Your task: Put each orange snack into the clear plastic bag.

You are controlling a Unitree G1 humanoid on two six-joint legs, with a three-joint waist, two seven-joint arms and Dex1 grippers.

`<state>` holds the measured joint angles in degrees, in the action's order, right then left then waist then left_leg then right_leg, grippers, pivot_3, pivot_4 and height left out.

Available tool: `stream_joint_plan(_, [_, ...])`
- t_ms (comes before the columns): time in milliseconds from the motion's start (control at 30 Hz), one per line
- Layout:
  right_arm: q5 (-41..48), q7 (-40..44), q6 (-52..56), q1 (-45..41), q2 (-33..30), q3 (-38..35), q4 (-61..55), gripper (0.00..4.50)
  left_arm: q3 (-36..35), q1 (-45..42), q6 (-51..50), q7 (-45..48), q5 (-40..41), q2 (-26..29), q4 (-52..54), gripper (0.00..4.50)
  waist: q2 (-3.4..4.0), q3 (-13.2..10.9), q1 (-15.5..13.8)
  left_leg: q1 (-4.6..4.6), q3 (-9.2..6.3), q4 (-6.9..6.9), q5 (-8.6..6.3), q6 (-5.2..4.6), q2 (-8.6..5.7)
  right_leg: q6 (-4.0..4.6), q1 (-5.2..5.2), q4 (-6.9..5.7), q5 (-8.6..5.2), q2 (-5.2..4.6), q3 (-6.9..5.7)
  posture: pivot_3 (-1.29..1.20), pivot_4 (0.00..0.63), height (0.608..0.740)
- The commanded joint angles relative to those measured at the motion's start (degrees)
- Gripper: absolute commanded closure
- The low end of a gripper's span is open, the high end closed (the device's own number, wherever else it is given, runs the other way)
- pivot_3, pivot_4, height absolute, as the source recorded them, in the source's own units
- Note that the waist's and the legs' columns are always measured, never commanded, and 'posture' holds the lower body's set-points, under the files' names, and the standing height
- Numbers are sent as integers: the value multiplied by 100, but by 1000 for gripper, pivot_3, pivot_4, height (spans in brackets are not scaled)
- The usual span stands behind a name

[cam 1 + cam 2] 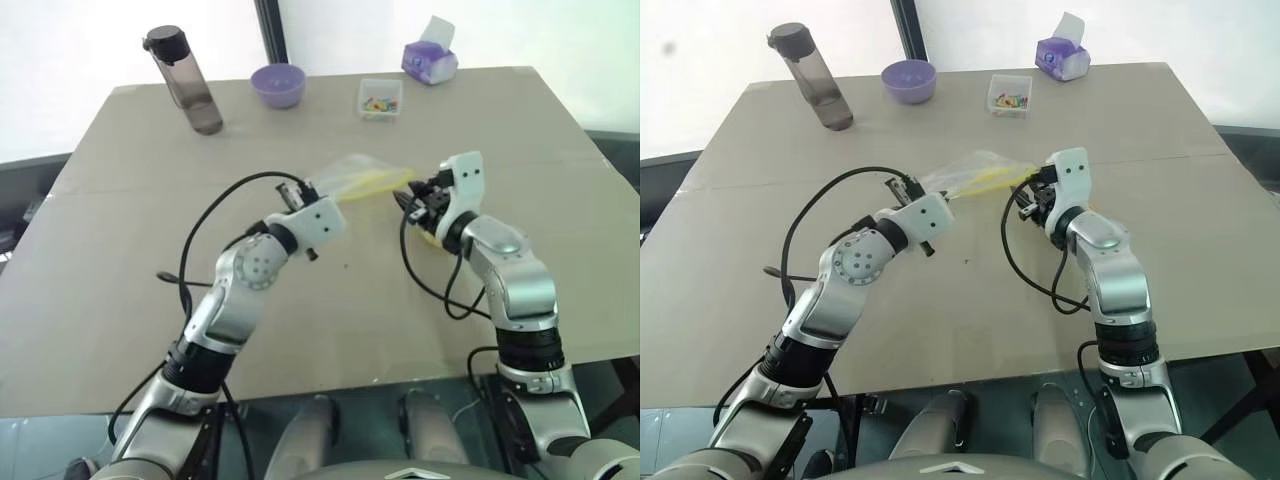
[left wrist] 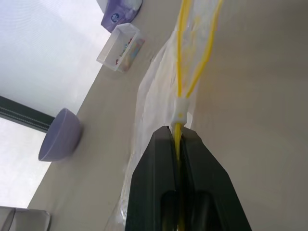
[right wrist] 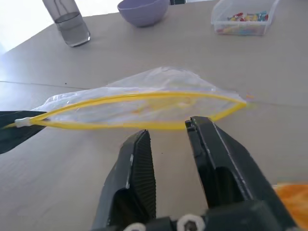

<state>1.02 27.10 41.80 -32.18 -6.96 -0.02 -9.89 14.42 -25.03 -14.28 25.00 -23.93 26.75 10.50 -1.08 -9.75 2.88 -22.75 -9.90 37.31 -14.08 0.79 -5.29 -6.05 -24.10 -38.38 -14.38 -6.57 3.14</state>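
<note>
Pinching the clear plastic bag (image 3: 144,103) by its yellow strip, the left hand (image 2: 177,144) lifts it (mouth agape); right hand (image 3: 168,137), fingers parted and empty, waits at its 3 o'clock.

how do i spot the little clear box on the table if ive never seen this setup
Look along the far edge of the table, between the purple bowl and the purple tissue box. The clear box sits there on its own, open-topped and rigid. Unlike its neighbours, it is see-through, with small colourful bits inside.
</note>
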Motion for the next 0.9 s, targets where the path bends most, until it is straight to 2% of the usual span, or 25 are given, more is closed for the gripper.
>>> stream_joint_plan(33, [360,-87,-134,-260,155,-54,43,4409,-143,41,420,-106,49,84,100,4500,0,0,-3,0,0,0,0,0,0,0,0,0,0,0,0,0,150,740])
stream_joint_plan(567, [732,-16,-627,-722,153,233,1142,4409,-61,282,1027,59,179,98,260,4500,1,1,-27,0,1,0,0,0,-2,0,0,1,0,-2,0,0,150,740])
stream_joint_plan(700, [627,4,-973,-922,134,341,1668,4409,-62,345,1172,145,259,64,279,4500,2,1,-25,0,2,0,0,0,-2,0,0,1,0,-2,0,0,150,740])
stream_joint_plan(833, [202,231,-1744,-971,-160,847,2009,4409,-111,339,1161,149,222,51,270,4500,2,1,-27,0,2,0,0,0,-2,0,0,2,0,-2,-1,0,150,740])
stream_joint_plan(867, [10,250,-2060,-963,-265,1016,2100,3885,-132,334,1140,134,205,52,260,4500,2,1,-28,0,2,0,0,0,-2,0,1,2,0,-2,-1,0,150,740])
stream_joint_plan(900, [-175,257,-2386,-954,-367,1175,2187,3579,-152,333,1117,119,193,51,254,4500,2,1,-27,0,3,0,0,0,-3,0,0,2,0,-2,-1,0,150,740])
